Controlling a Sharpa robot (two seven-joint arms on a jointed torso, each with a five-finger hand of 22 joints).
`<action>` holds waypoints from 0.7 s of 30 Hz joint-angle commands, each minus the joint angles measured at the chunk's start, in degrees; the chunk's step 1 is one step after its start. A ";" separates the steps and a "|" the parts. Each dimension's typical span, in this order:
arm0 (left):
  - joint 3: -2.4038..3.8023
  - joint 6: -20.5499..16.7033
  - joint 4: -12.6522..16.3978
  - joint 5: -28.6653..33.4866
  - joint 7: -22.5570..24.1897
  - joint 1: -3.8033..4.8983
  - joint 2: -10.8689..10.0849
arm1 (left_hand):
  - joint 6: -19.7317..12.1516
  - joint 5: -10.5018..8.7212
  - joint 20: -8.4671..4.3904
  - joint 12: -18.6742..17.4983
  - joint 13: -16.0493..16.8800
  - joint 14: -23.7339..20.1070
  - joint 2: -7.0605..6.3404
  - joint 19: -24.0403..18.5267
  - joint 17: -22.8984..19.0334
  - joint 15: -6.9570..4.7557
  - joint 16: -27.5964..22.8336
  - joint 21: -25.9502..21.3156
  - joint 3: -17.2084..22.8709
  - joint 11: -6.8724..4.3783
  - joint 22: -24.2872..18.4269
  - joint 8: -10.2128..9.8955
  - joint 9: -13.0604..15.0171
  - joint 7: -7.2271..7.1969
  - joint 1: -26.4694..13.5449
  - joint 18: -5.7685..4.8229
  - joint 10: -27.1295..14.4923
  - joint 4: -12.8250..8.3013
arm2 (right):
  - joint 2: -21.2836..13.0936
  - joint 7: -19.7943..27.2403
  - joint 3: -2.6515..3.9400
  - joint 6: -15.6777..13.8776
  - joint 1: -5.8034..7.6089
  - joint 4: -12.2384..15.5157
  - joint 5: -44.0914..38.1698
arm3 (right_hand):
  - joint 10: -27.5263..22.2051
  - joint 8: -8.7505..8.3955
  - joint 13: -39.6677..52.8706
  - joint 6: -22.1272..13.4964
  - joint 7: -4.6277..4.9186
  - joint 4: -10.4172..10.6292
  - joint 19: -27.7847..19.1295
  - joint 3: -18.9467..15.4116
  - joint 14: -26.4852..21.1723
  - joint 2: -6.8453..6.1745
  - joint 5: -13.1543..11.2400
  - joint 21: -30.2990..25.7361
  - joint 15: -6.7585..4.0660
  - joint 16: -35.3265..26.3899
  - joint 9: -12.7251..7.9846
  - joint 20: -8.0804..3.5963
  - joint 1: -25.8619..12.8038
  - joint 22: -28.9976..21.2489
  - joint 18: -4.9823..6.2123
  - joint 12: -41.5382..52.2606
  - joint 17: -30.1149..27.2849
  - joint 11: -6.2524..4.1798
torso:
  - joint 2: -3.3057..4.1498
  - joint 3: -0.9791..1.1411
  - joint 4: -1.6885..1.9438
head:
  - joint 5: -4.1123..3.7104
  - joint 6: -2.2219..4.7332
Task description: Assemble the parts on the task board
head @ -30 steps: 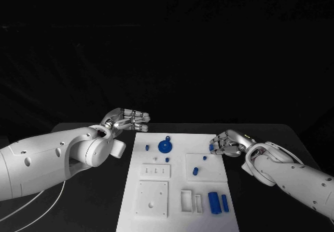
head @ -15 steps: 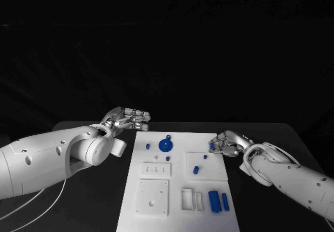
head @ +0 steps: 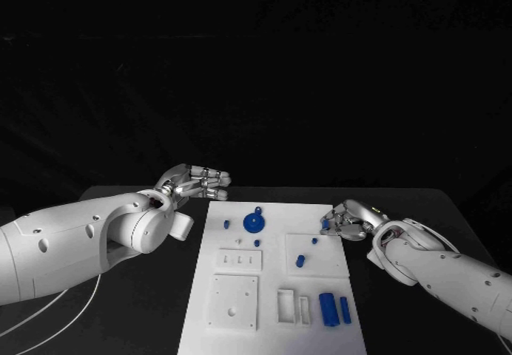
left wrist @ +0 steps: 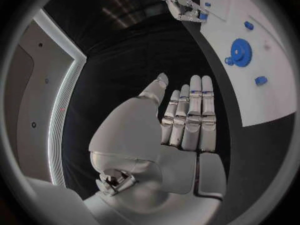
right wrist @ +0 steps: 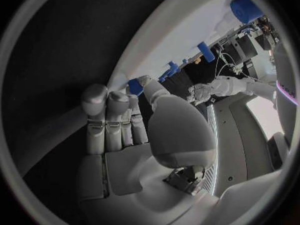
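Right robot hand (head: 348, 220) is at the right edge of the task board (head: 273, 310), near its far end. Its fingers are curled in, and the tips meet on a small blue part (head: 325, 222) at that edge. In the right wrist view the thumb and a fingertip (right wrist: 145, 81) close around the same blue part (right wrist: 135, 87). Judged as a pinch grip; how firm it is cannot be told.

Left robot hand (head: 198, 182) hangs above the surface, just off the board's far left corner. Left wrist view: fingers (left wrist: 189, 115) straight and side by side, palm bare, holding nothing, touching nothing.

Key relation: the remaining parts lie inboard of the right robot hand, towards the left one. The blue gear (head: 253, 222) sits roughly between the two hands, somewhat nearer the left. A small blue peg (head: 315, 239) lies just beside the right robot hand, on a raised white block (head: 316, 255). A short blue piece (head: 300, 260) on that block has its long axis running roughly along the board's length. Two blue cylinders (head: 333, 308) lie side by side at the near end, well back along the right forearm, long axes also along the board.

Judgement: right robot hand is the working hand. The pinched part's seat is probably on the block next to it, so a short inward carry. Seat not identified.
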 commanded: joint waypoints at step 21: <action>0.15 8.13 -4.23 -13.89 -20.16 2.63 6.46 | 6.87 -0.84 -6.97 0.60 0.40 11.09 0.10 7.41 10.20 -6.91 20.43 14.11 -0.65 -6.52 8.83 0.09 0.04 -3.49 -3.86 -2.45 18.79 3.30 | 1.93 -16.99 -0.16 2.95 6.63 7.21 -5.17 | 0.41 0.21 0.32 1.62 -0.59 1.85 2.20 6.73 -0.08 -1.92 -3.78 -0.03 -0.48 0.18 0.15 -0.40 -1.39 5.47 -0.85 -0.16 1.25 -0.52 | -1.48 0.06 -0.26 | 0.42 0.68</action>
